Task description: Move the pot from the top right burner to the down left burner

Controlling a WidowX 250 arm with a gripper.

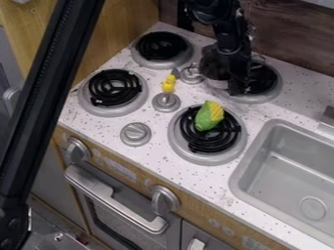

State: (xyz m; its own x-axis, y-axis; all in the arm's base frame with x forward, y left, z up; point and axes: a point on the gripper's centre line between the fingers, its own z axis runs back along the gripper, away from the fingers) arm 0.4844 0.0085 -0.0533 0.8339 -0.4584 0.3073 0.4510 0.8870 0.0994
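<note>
My gripper [239, 87] hangs down over the top right burner [266, 84], in front of part of its coil. Against the gripper's left side is the dark, shiny metal pot [213, 67], partly covered by the arm. How the pot's rim and the gripper meet is hidden. The down left burner [114, 92] has a black coil in a grey ring, with nothing on it.
A green and yellow toy corn [209, 115] lies on the lower right burner [207, 154]. Between the burners stand grey knobs [135, 134] and a small yellow object [169, 84]. The top left burner [161, 47] is bare. At right is a grey sink [246, 168].
</note>
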